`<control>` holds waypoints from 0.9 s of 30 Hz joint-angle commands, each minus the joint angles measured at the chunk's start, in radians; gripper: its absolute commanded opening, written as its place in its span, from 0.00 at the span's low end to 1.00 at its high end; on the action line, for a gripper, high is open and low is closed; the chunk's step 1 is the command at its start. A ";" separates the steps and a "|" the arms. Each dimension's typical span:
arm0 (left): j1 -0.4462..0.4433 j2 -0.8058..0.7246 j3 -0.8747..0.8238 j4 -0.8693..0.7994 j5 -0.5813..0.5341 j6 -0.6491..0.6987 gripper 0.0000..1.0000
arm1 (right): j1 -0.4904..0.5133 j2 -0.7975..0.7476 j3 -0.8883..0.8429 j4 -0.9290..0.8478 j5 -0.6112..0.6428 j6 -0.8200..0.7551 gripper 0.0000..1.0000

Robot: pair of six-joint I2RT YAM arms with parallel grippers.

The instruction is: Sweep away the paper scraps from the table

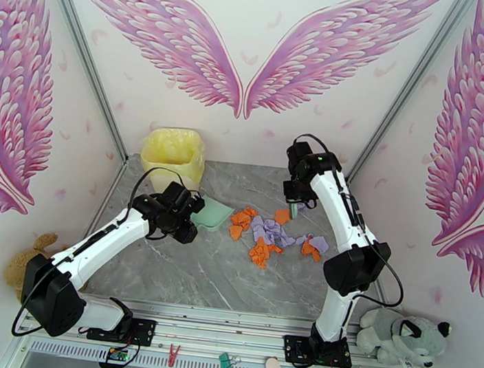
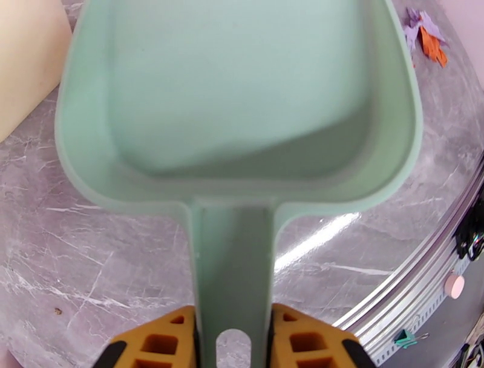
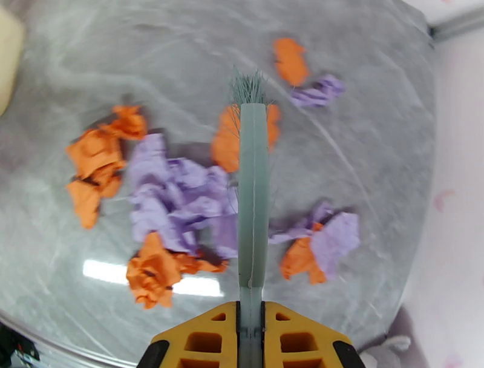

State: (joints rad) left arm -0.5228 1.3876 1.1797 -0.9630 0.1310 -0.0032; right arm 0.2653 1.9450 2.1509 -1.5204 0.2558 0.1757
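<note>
Orange and lavender paper scraps (image 1: 271,233) lie bunched in the middle-right of the grey marble table (image 1: 218,275). My left gripper (image 1: 190,219) is shut on the handle of a mint-green dustpan (image 1: 212,215), whose mouth faces the scraps from their left. In the left wrist view the dustpan (image 2: 242,91) is empty, its handle between my yellow fingers (image 2: 163,342), and a few paper scraps (image 2: 426,36) show at the top right. My right gripper (image 1: 294,202) is shut on a mint brush (image 3: 253,181) hanging above the paper scraps (image 3: 181,200), bristles (image 3: 248,88) over an orange wad.
A pale yellow bin (image 1: 173,155) stands at the table's back left, just behind the dustpan. Plush toys sit off the table at the left (image 1: 25,269) and right (image 1: 405,337). Clips (image 1: 226,363) lie on the front rail. White walls close in the table.
</note>
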 commanded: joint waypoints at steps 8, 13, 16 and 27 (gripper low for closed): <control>-0.098 0.051 -0.049 -0.017 -0.100 0.129 0.00 | -0.110 0.008 -0.135 -0.111 0.154 0.118 0.00; -0.147 0.118 -0.052 -0.009 -0.097 0.152 0.00 | -0.148 -0.015 -0.236 -0.084 0.131 0.142 0.00; -0.172 0.151 -0.054 0.001 -0.092 0.163 0.00 | -0.166 -0.031 -0.275 -0.074 0.122 0.153 0.00; -0.260 0.212 -0.048 0.009 -0.036 0.181 0.00 | -0.211 -0.018 -0.269 -0.089 0.100 0.175 0.00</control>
State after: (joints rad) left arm -0.7605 1.5852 1.1313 -0.9661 0.0620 0.1593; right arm 0.0631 1.9335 1.8610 -1.6012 0.3626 0.3256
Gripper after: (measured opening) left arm 0.284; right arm 0.129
